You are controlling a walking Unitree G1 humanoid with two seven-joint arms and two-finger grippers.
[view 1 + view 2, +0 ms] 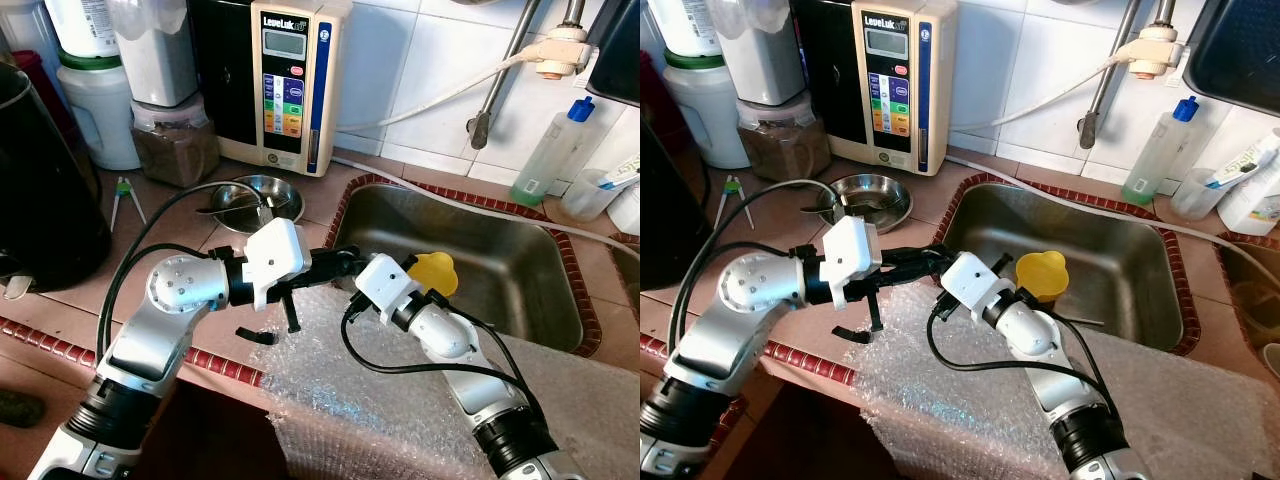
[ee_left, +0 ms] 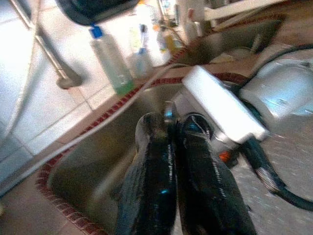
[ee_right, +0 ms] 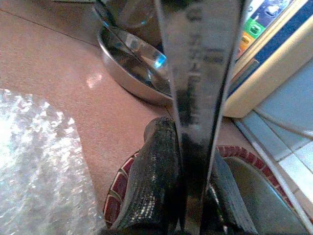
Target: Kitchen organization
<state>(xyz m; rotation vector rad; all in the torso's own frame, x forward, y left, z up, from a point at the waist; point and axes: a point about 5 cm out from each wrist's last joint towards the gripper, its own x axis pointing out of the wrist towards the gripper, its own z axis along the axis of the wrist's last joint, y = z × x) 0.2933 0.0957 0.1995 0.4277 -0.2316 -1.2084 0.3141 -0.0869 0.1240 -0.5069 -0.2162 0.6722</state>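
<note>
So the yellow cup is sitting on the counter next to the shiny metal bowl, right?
Not quite. The yellow cup sits inside the sink, as the right eye view shows. The shiny metal bowl is on the counter, left of the sink.

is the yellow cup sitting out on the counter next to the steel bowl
No, the yellow cup is inside the sink, while the steel bowl sits on the counter.

Reddish-brown bench [image 1: 180,215], red-tile edging. Steel sink [image 1: 520,290] sunk in at 3 o'clock. Bubble wrap [image 1: 330,400] draped over front edge, 6 o'clock. Shallow steel dish [image 1: 255,200] near centre. Water ionizer [image 1: 285,80] at 12 o'clock; jars [image 1: 175,140] at 11 o'clock. Clear bottle [image 1: 555,150] behind sink, 2 o'clock.
</note>
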